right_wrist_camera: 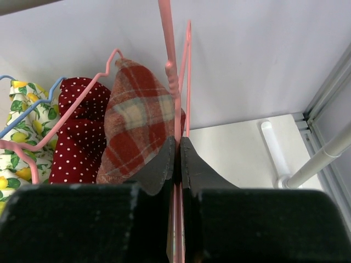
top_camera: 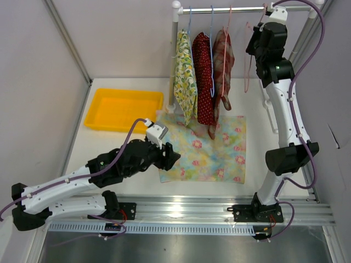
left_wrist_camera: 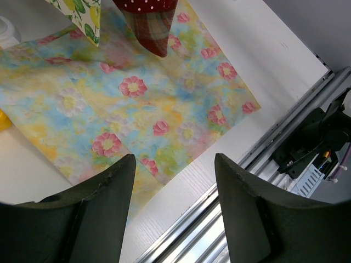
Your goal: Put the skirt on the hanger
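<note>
While the left gripper (top_camera: 173, 156) hovers low over the table (top_camera: 255, 109) with its jaws apart and nothing between them, the skirt (top_camera: 208, 150) lies flat just beside and under it. The skirt is a thin cloth in pale yellow, blue and green with pink flowers. In the left wrist view it (left_wrist_camera: 137, 109) is spread smooth, and its near corner shows between the two dark fingers (left_wrist_camera: 104, 213).

The right gripper (top_camera: 262, 24) is raised up at the white rail (top_camera: 241, 9) at the back. Its jaws are pressed together on the thin wire of a pink hanger (right_wrist_camera: 169, 49), which carries no cloth and hangs down from the rail (top_camera: 248, 60).

Left of this hanger three garments hang on the same rail: one with lemon print (top_camera: 185, 76), one dark red with white dots (top_camera: 204, 76), and one in red plaid (top_camera: 223, 71). A yellow tray (top_camera: 123, 109) stands at the left of the table.
</note>
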Robot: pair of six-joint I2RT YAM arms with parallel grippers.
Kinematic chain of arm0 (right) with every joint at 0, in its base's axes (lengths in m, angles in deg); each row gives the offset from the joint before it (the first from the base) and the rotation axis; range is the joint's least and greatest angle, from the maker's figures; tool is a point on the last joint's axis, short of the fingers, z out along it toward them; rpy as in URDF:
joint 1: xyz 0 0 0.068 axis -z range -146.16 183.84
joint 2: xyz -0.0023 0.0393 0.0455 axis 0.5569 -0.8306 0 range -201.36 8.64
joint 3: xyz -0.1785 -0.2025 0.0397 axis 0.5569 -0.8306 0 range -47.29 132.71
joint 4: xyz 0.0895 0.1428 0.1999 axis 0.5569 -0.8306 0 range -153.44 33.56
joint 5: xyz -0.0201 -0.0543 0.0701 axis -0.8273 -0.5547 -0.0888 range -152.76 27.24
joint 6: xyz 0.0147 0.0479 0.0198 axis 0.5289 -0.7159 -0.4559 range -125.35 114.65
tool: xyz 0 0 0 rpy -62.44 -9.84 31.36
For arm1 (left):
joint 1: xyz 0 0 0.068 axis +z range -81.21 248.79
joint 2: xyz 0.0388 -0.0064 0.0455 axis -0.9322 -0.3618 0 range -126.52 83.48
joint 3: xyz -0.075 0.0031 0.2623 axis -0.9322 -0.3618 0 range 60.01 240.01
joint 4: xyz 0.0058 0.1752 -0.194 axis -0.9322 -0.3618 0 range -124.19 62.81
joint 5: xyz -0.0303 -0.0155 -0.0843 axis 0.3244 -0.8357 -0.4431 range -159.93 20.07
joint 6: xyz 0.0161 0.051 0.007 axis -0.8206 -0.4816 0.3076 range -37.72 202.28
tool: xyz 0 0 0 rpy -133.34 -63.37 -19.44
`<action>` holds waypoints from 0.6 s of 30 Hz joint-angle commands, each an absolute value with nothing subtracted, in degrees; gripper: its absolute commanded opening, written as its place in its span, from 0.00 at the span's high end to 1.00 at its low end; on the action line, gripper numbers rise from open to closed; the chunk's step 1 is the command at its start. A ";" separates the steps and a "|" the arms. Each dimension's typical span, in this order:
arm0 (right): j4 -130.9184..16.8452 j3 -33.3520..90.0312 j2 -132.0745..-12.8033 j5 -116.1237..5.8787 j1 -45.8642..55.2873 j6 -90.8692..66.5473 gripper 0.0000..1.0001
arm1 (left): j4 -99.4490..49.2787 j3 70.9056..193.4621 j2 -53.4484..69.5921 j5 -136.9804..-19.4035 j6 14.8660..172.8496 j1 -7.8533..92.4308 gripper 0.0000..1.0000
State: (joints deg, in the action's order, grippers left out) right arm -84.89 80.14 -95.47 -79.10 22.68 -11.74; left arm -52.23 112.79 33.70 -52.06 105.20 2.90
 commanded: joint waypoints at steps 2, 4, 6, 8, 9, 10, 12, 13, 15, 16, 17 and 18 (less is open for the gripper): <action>-81.58 82.79 -91.38 -76.22 23.47 -12.46 1.00 | -51.71 112.05 35.05 -51.12 104.78 2.96 0.35; -80.71 82.08 -90.24 -76.12 23.56 -12.64 1.00 | -51.62 112.13 34.96 -51.30 104.69 3.05 0.35; -80.26 81.29 -89.62 -75.16 23.91 -12.73 1.00 | -51.45 112.13 35.05 -51.38 104.52 3.13 0.35; -80.26 81.03 -88.83 -74.98 24.08 -12.82 1.00 | -51.36 112.13 35.05 -51.47 104.51 3.22 0.35; -80.17 80.42 -88.31 -74.55 24.17 -12.82 1.00 | -51.10 111.96 35.14 -51.47 104.43 3.22 0.35; -80.00 80.24 -87.78 -74.45 24.26 -12.73 1.00 | -51.01 111.87 35.14 -51.65 104.43 3.22 0.35; -79.65 79.62 -86.99 -74.28 24.35 -12.73 1.00 | -50.83 111.87 35.14 -51.74 104.34 3.22 0.35; -80.08 79.62 -86.64 -74.45 24.43 -12.73 1.00 | -50.83 111.70 35.23 -51.82 104.25 3.22 0.35; -81.74 79.97 -86.02 -74.37 24.87 -13.43 1.00 | -50.57 111.52 35.23 -51.83 104.16 3.31 0.35; -82.28 79.54 -85.58 -74.02 25.05 -13.61 1.00 | -50.48 111.52 35.31 -51.83 104.16 3.31 0.35; -82.72 79.10 -84.53 -74.36 24.96 -13.78 1.00 | -50.39 111.61 35.31 -51.91 104.08 3.40 0.35; -83.85 78.48 -83.83 -74.45 24.96 -14.31 1.00 | -50.31 111.52 35.23 -52.00 104.07 3.48 0.35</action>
State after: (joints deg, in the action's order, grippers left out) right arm -83.64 79.27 -87.34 -74.91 24.63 -12.99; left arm -52.07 111.87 34.31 -52.11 104.91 3.03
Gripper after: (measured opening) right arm 0.056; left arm 0.650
